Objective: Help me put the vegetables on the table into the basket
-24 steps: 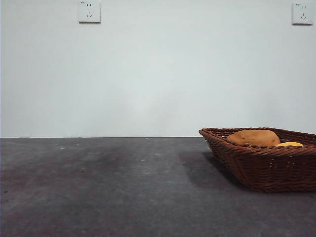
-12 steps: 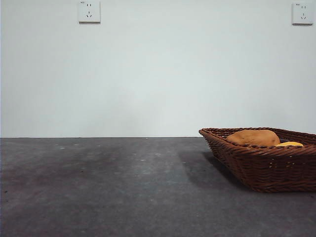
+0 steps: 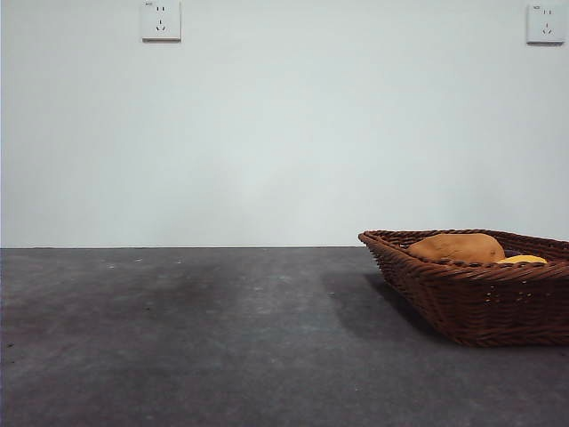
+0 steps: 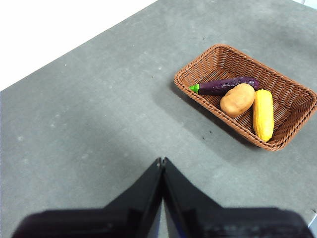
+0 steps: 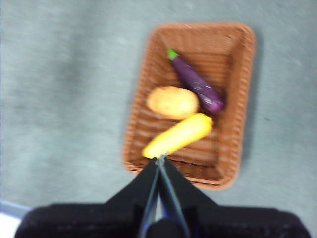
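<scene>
The wicker basket (image 3: pixel 480 302) stands on the dark grey table (image 3: pixel 196 338) at the right. In it lie the tan potato (image 3: pixel 458 248), the yellow corn (image 3: pixel 523 260) and the purple eggplant (image 4: pixel 228 85). The left wrist view shows the basket (image 4: pixel 293 94) with the potato (image 4: pixel 237 99) and corn (image 4: pixel 263 114). The right wrist view shows the basket (image 5: pixel 235 89), eggplant (image 5: pixel 195 82), potato (image 5: pixel 173 102) and corn (image 5: pixel 179 135). My left gripper (image 4: pixel 162 161) is shut and empty, high above the table, away from the basket. My right gripper (image 5: pixel 160 158) is shut and empty, high above the basket.
Two wall sockets (image 3: pixel 161 20) sit on the white wall behind the table. The table's far edge (image 4: pixel 79 47) shows in the left wrist view.
</scene>
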Action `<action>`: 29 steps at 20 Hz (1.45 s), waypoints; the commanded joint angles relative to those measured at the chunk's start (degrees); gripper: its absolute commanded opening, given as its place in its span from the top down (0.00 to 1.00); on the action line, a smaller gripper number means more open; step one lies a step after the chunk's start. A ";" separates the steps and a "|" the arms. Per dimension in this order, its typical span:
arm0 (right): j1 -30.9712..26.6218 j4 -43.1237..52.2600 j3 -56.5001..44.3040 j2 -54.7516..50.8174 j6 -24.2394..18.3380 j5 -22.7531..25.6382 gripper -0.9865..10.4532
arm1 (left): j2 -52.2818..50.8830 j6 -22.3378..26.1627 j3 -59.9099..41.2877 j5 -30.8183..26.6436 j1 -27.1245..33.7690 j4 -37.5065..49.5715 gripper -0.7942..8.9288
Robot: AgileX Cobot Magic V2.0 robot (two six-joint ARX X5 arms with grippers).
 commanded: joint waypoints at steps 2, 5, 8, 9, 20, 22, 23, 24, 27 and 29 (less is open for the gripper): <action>0.04 -1.31 -0.20 3.89 -0.42 4.31 0.91 | -0.13 0.72 -0.26 -0.42 0.20 0.09 0.92; 0.04 -1.29 -0.20 7.13 -0.42 6.67 0.91 | -0.13 1.73 -0.26 -0.59 0.22 0.28 0.92; 0.00 -1.25 -0.20 9.90 -0.42 8.76 0.91 | -2.29 10.23 -0.31 -3.10 2.97 4.74 0.92; 0.00 -0.96 -0.20 10.64 -0.42 9.01 0.91 | -3.96 12.79 -0.55 -2.58 5.75 6.99 0.92; -0.02 14.80 -0.20 12.81 -0.42 8.98 0.91 | -44.09 6.25 -51.78 1.14 28.22 42.58 0.92; -0.02 17.57 -0.20 12.81 -0.42 8.98 0.91 | -49.96 3.54 -61.90 0.92 28.70 45.72 0.92; -0.02 18.56 -0.20 12.81 -0.42 8.98 0.91 | -51.95 2.01 -65.83 0.94 28.70 46.97 0.92; -0.02 19.43 -0.20 12.81 -0.42 8.98 0.91 | -53.92 -0.11 -70.07 0.94 28.70 47.80 0.92; -0.02 20.57 -0.20 12.81 -0.42 8.98 0.91 | -57.42 -4.76 -78.90 0.94 28.70 50.36 0.92; -0.02 20.52 -0.20 12.81 -0.42 8.98 0.91 | -59.34 -6.45 -82.51 0.94 28.70 50.29 0.92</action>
